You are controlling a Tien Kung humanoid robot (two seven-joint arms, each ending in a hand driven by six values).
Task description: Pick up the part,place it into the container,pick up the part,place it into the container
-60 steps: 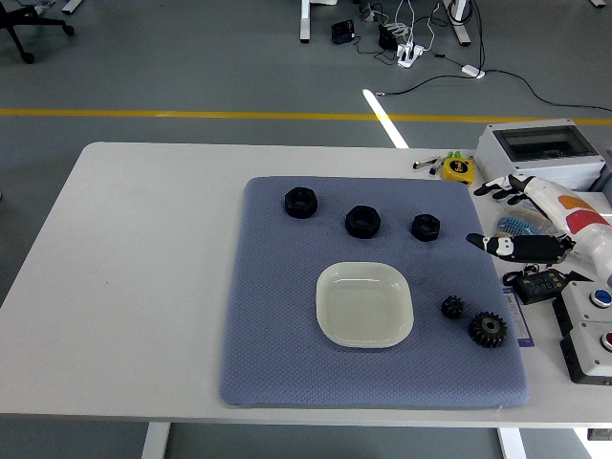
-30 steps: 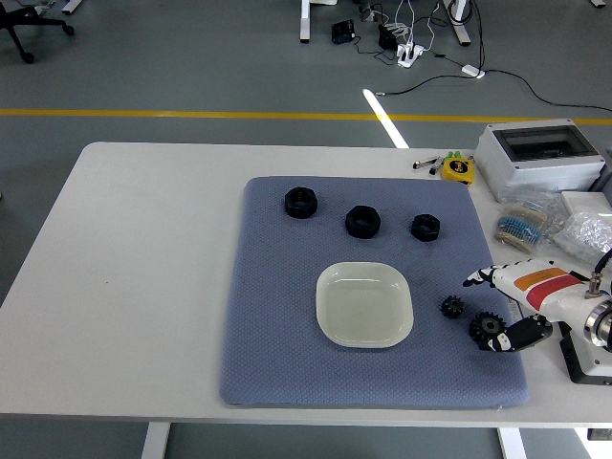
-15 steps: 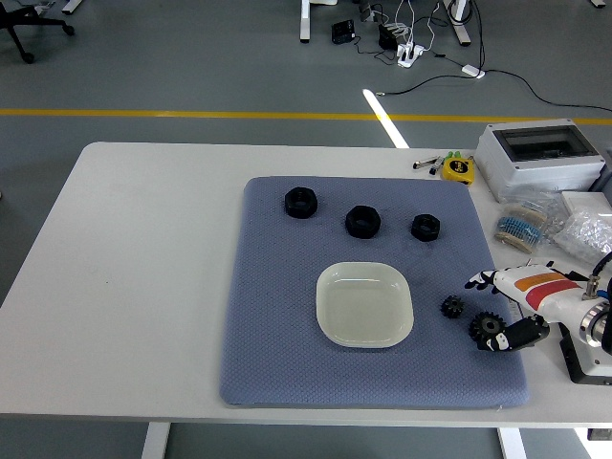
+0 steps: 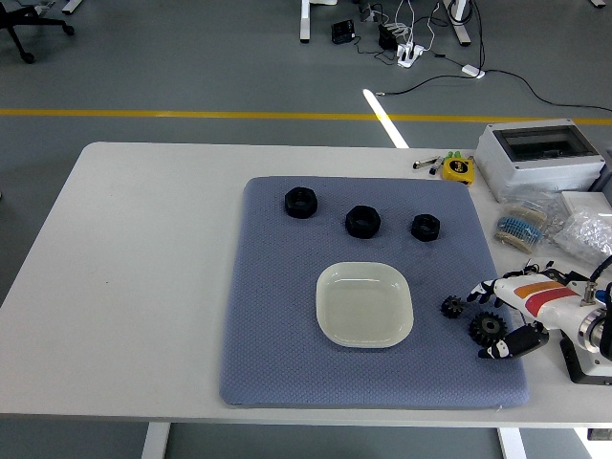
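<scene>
The robot's white-and-black right hand [image 4: 512, 316] reaches in from the right edge, low over the right side of the blue-grey textured mat [image 4: 277, 363] on the white table [image 4: 143, 249]. Its fingers are spread around the larger black toothed gear [image 4: 488, 328]: the white-tipped fingers [image 4: 481, 288] lie just beyond the gear and the black thumb [image 4: 512, 345] just nearer than it. Whether either already touches the gear is hard to tell from this height, though it does not look clamped. The smaller black gear [image 4: 452, 306] sits just beside the larger one, on its far left, close to the fingertips. The shallow cream square dish [image 4: 364, 304] lies on the mat left of both gears, with nothing in it. Three black hexagonal nuts [image 4: 362, 221] stand in a row across the far part of the mat
</scene>
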